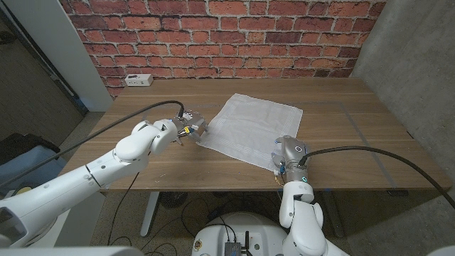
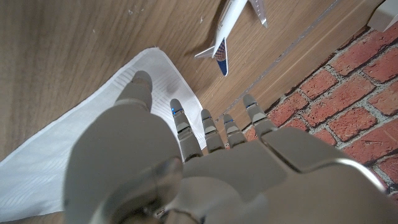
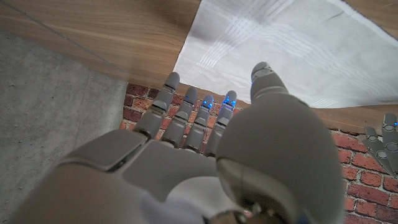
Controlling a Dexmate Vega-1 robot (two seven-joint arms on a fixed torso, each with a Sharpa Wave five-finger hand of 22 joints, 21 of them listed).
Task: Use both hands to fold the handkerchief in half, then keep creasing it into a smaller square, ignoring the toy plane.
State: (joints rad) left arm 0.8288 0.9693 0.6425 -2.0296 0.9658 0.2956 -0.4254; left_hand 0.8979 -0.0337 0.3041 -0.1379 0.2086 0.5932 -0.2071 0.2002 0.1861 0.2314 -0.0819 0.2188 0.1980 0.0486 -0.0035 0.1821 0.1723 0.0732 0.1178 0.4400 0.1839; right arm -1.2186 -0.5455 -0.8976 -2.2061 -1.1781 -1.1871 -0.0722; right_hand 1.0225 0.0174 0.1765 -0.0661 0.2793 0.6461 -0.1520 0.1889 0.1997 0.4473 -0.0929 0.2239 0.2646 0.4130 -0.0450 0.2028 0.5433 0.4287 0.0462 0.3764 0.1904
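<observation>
A white handkerchief [image 1: 249, 130] is seen spread flat on the wooden table [image 1: 341, 135], turned slightly so that one corner points toward the brick wall [image 1: 213, 35] and another toward the table's near edge. No fold is seen in it; faint woven stripes are visible across the cloth in the right wrist view. The left hand [image 1: 193, 128] is held at the handkerchief's left corner, with its fingers [image 2: 211, 127] extended and slightly apart above the cloth edge; nothing is gripped between them, though whether the fingertips touch the fabric cannot be told. The right hand [image 1: 286, 153] is placed at the cloth's near right corner, its fingers [image 3: 186, 112] likewise reaching out with gaps between them and its thumb lying over the handkerchief's edge; no pinch is shown, and contact cannot be confirmed. A toy plane [image 2: 233, 25], white with a blue tail, is noted on the bare wood in the left wrist view, well apart from the cloth corner. A white power strip [image 1: 138, 80] is seen at the table's far left edge, against the wall.
</observation>
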